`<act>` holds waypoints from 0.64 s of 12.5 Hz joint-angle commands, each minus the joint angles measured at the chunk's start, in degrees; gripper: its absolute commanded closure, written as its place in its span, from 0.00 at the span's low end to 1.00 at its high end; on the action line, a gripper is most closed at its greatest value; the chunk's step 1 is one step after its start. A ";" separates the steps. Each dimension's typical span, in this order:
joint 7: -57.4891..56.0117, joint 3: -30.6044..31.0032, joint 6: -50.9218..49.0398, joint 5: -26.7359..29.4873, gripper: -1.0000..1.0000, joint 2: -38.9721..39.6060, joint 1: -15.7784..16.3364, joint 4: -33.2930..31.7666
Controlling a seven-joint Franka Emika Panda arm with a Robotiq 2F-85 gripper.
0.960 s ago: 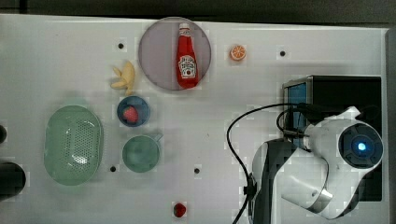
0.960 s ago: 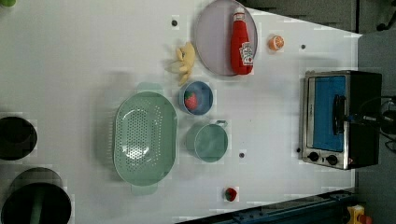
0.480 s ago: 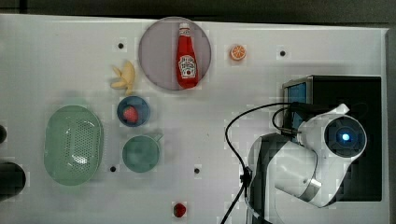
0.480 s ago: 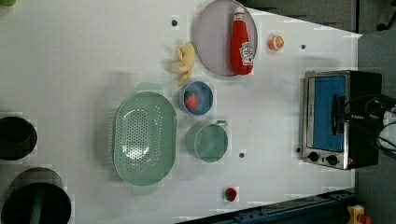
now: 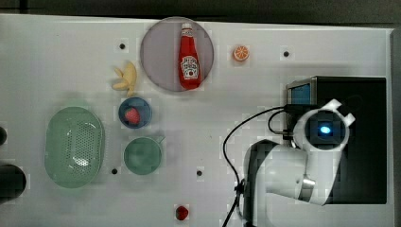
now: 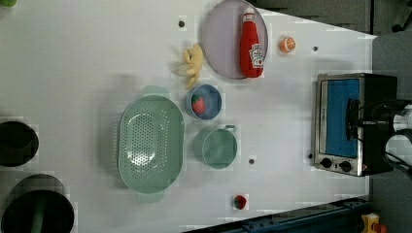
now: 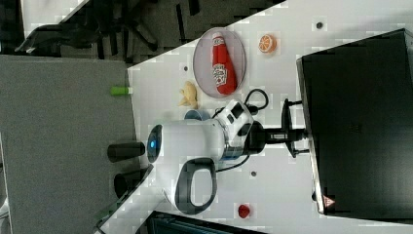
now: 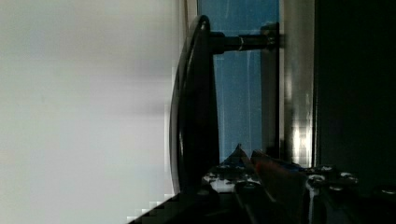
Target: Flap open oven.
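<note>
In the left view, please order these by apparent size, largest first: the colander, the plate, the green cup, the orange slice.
1. colander
2. plate
3. green cup
4. orange slice

All lie on the same table, so distance from the camera hardly changes this order.

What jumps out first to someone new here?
The white robot arm reaching over the black oven at the top view's right, its tool at the bar handle of the blue glass door, which is not yet flapped open. Next, the red ketchup bottle lying on a round plate.
</note>
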 commanded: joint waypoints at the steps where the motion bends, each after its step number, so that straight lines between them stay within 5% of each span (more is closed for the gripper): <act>1: 13.85 2.91 -1.32 -8.89 0.83 -1.01 3.08 -0.66; 8: 30.52 10.37 -5.69 -16.74 0.83 2.51 4.74 -1.16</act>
